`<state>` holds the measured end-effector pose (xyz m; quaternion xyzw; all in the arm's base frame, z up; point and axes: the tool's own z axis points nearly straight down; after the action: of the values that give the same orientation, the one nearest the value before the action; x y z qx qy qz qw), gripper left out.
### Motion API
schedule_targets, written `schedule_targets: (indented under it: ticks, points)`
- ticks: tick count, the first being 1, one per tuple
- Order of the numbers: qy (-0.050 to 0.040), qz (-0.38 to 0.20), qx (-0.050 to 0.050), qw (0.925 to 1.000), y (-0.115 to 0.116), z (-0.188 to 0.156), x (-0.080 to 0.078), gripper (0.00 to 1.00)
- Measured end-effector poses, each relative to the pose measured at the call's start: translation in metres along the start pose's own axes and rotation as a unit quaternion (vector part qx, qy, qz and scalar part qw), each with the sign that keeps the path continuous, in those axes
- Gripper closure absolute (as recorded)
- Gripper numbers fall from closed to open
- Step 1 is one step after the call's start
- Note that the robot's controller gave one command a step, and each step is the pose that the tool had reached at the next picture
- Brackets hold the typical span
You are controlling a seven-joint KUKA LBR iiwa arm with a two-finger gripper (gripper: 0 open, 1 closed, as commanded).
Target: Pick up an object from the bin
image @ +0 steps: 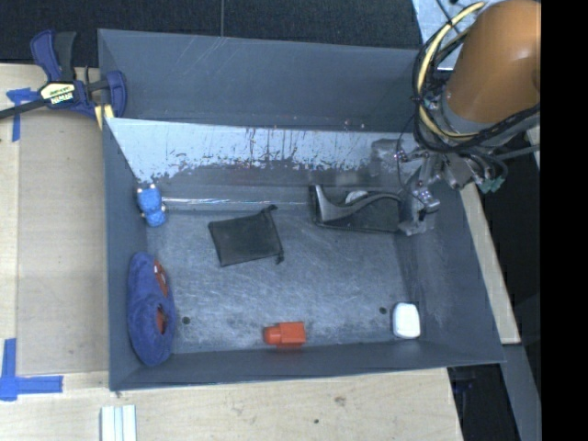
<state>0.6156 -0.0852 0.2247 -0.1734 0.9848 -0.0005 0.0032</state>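
Gripper (pixel 418 202): right rear of bin (pixel 276 90), grip state cannot be told | Target: dark curved stapler-like thing (pixel 354 211), just left of gripper, long axis left-right | You should work its right end.

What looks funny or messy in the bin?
The blue soft thing lies slumped and crumpled at the front left, and the dark flat square sits askew in the middle. Nothing looks spilled or broken.
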Motion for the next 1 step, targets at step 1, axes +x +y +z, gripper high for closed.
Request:
schedule_targets:
  ticks: [1]
  points:
    - [0.0028, 0.041, -0.002, 0.9992, 0.0596, 0.045, -0.0171, 0.0]
